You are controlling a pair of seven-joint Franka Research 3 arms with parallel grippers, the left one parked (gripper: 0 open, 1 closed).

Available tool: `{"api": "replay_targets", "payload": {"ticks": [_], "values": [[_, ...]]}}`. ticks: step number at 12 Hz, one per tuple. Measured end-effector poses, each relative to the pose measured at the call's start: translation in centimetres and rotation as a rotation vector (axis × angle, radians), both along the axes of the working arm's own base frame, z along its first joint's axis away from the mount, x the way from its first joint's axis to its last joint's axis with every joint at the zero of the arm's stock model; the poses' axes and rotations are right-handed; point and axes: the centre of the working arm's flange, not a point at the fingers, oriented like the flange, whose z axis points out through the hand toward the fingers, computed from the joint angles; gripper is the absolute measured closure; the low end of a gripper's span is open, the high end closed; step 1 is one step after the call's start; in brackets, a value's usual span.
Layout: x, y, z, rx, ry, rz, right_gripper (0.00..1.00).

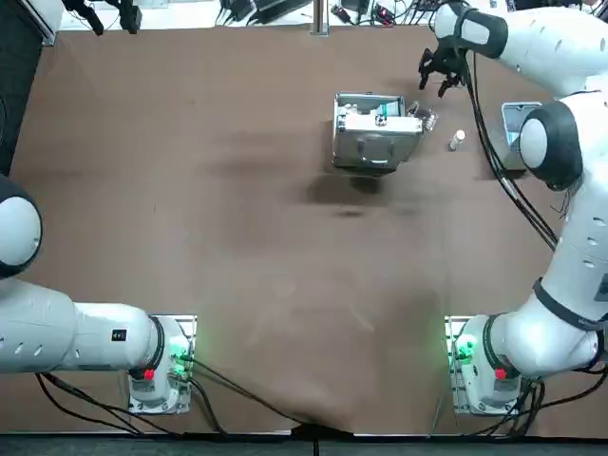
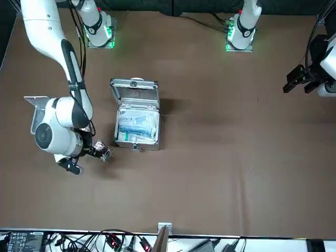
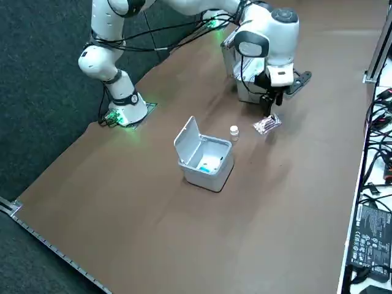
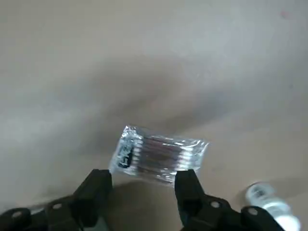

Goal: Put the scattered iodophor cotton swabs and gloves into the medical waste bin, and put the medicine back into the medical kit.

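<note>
Pincer (image 4: 144, 179) on my right arm hangs wide over the swab packet (image 4: 161, 154) near the far edge of the desk (image 1: 190, 190), ready to straddle it.

Right hand (image 3: 270, 107) hovers over swab packet (image 3: 267, 125), between kit (image 1: 375, 138) and vial (image 3: 234, 131).

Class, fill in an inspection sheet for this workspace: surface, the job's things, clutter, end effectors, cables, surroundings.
Surface: brown table, flat.
Job's things: silver metal medical kit, lid open; clear plastic packet of iodophor cotton swabs lying beside it; small white medicine bottle between packet and grey plastic waste bin, lid open, something blue inside.
Clutter: nothing seen.
End effectors: right end effector open, poised over the swab packet.
Cables: black cables along the table's far edge.
Surroundings: dark floor.
</note>
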Motion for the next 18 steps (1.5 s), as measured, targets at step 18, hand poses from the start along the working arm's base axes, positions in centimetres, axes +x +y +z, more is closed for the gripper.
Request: {"api": "replay_targets", "payload": {"ticks": [18], "values": [[-1.2,6.5,-6.9,-0.058,0.054,-0.381,0.31]]}}
